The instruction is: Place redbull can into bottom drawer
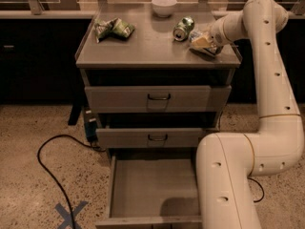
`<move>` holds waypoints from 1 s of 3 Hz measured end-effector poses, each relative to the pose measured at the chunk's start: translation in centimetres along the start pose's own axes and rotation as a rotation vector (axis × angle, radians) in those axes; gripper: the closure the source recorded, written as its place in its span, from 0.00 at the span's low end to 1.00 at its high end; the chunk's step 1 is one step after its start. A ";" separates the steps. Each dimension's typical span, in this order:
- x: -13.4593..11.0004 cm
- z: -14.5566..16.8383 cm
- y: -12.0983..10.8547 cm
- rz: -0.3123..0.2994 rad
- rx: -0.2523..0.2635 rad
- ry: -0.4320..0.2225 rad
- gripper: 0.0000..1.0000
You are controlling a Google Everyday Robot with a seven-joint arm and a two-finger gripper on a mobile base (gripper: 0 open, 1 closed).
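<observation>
Camera view looks down on a grey cabinet (pixel 152 49) whose flat top carries everything I am working with. My gripper (pixel 209 38) sits low over the right front corner of that top, pressed against a yellowish packet (pixel 197 44); whether it is spread or closed I cannot tell. Just left of it and slightly farther back, a green can (pixel 183 28) lies on its side. A white bowl (pixel 164 6) stands farther left at the back edge, and a crumpled green bag (pixel 113 28) lies well to the left, across the top. I cannot make out the slim can anywhere.

Far below the gripper, the bottom drawer (pixel 143 185) is pulled out, its grey floor bare, with the arm's lower link (pixel 224 185) covering its right side. The two upper drawers (pixel 157 99) are closed. Speckled stone floor (pixel 33 128) surrounds the cabinet, with a black cable (pixel 47 168) looping past a blue tape cross (pixel 70 213). Dark cupboards run behind.
</observation>
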State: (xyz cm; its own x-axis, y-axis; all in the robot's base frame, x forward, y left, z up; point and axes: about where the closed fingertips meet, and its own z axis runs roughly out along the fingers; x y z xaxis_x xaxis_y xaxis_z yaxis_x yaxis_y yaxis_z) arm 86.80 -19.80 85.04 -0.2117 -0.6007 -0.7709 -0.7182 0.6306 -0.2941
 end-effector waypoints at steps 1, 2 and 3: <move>-3.8 -1.5 0.4 0.010 -0.020 -0.045 1.00; -8.5 -4.0 1.8 0.014 -0.067 -0.114 1.00; -10.3 -4.7 3.3 0.021 -0.109 -0.147 1.00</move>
State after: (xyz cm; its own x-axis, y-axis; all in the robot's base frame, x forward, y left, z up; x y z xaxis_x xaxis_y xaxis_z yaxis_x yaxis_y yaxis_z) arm 83.50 -13.80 94.67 -0.1336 -0.5047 -0.8529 -0.7842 0.5801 -0.2205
